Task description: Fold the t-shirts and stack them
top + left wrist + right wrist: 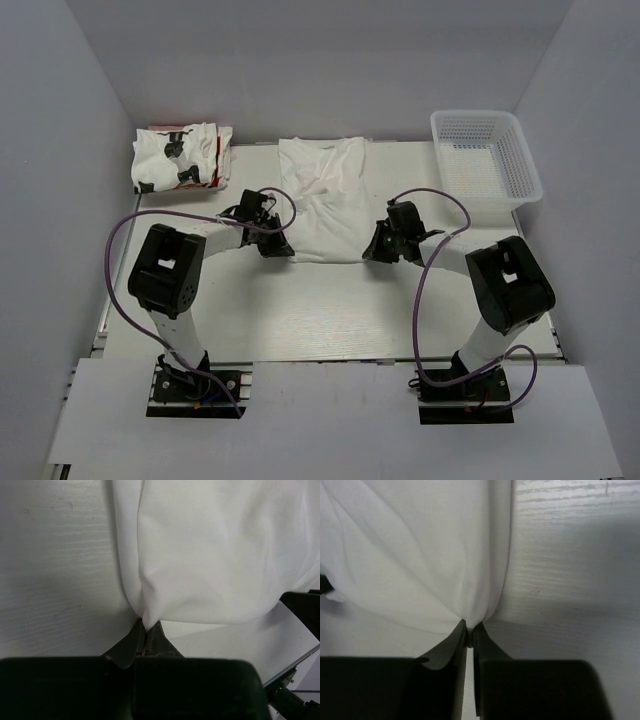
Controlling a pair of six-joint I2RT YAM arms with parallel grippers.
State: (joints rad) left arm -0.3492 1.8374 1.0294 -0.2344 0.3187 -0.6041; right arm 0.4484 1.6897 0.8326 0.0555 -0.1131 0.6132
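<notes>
A plain white t-shirt [325,195] lies partly folded in the middle of the table, no print showing. My left gripper [276,247] is shut on its near left corner; the left wrist view shows the cloth [210,555] pinched at the fingertips [156,631]. My right gripper [375,250] is shut on its near right corner; the right wrist view shows the cloth [420,550] pinched at the fingertips [461,631]. A folded stack of white t-shirts with black and red prints [182,156] sits at the back left.
A white plastic mesh basket [486,156] stands at the back right. Grey walls close in the table on the left, right and back. Purple cables loop from both arms over the table.
</notes>
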